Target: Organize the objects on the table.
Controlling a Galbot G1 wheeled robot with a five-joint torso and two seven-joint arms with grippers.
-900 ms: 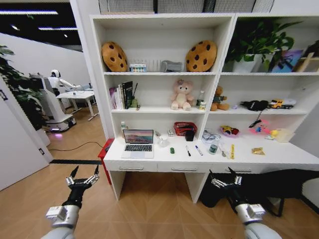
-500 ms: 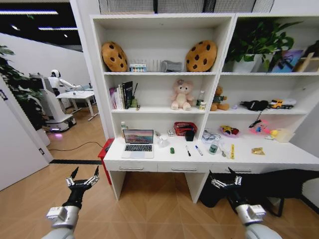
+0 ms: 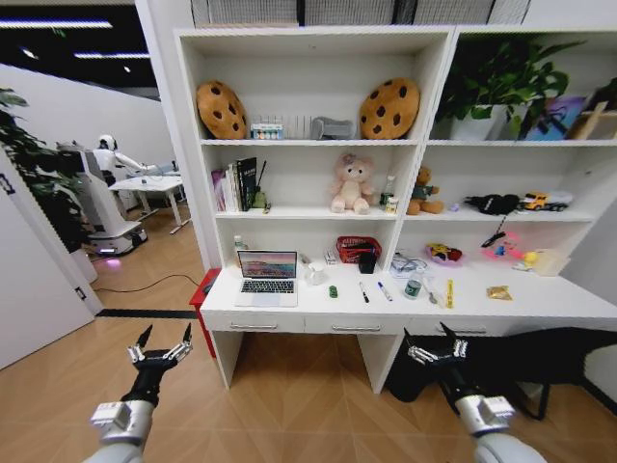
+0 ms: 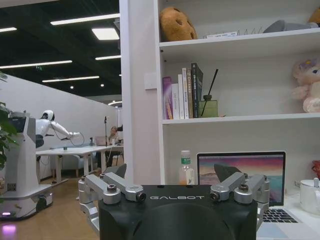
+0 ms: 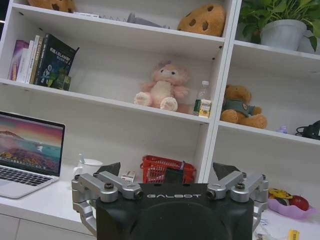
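**Short of the worktop, both grippers spread and empty**

Low at left, above the wood floor: left gripper [image 3: 160,352], fingers splayed wide, carrying nothing, well short of the wide white worktop [image 3: 540,299] with its row of shallow metal-handled drawers. Further right, on the worktop's left end: open silver laptop [image 3: 267,277], lid upright, colourful screen lit, seen again just past the left gripper's [image 4: 175,192] fingers. Next along, a tiny green toy [image 3: 334,291], squat and dark, lying alone near the front edge. Just beside it, well apart from the laptop: slim black marker [image 3: 363,291] and blue-tipped marker [image 3: 385,290], lying loose and roughly parallel, angled toward the front. Then a small green-topped jar [image 3: 414,286], upright, near the markers. Low at right: right gripper [image 3: 437,349], likewise released and empty, below the drawer fronts; from the right wrist, same gripper [image 5: 170,192] facing the shelving.

Judged as approach, nothing yet grasped. Best done by closing on the worktop squarely, raising the arms clear of the drawer handles first, then taking the small rolling markers from above, across their width, keeping well off the laptop's screen.
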